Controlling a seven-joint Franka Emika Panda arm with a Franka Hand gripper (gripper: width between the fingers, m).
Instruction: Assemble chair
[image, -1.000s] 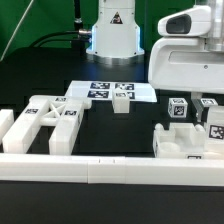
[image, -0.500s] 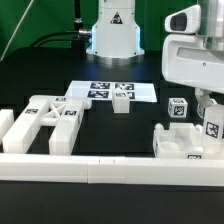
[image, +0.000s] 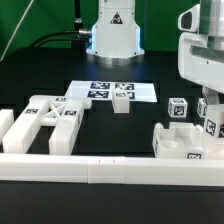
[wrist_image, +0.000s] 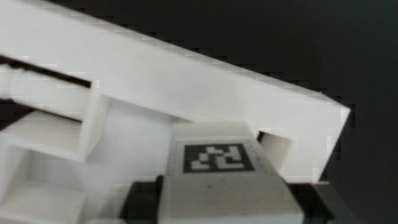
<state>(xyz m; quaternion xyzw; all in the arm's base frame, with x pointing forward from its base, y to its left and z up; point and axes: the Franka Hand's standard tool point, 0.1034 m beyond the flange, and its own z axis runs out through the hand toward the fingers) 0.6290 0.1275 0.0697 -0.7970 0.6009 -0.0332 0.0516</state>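
Observation:
My gripper (image: 210, 104) hangs at the exterior view's far right, shut on a white tagged chair block (image: 213, 124). It holds the block just above a low white chair piece (image: 184, 143) on the table. In the wrist view the black fingers (wrist_image: 150, 200) press both sides of the tagged block (wrist_image: 222, 160), with the gripper (wrist_image: 222, 206) centred on it. Beyond it lies the corner of the white border rail (wrist_image: 169, 85). Another tagged block (image: 178, 108) stands just to the exterior view's left of the held one. Cut-out frames (image: 46, 122) lie at the exterior view's left.
The marker board (image: 100, 90) lies at the back middle with a small white block (image: 122, 101) just in front of it. A long white border rail (image: 110, 166) runs along the front. A white block (image: 7, 126) sits at the exterior view's far left. The robot's base (image: 112, 35) stands behind.
The arm has turned its gripper in place, still holding the tagged block. The loose parts have not moved.

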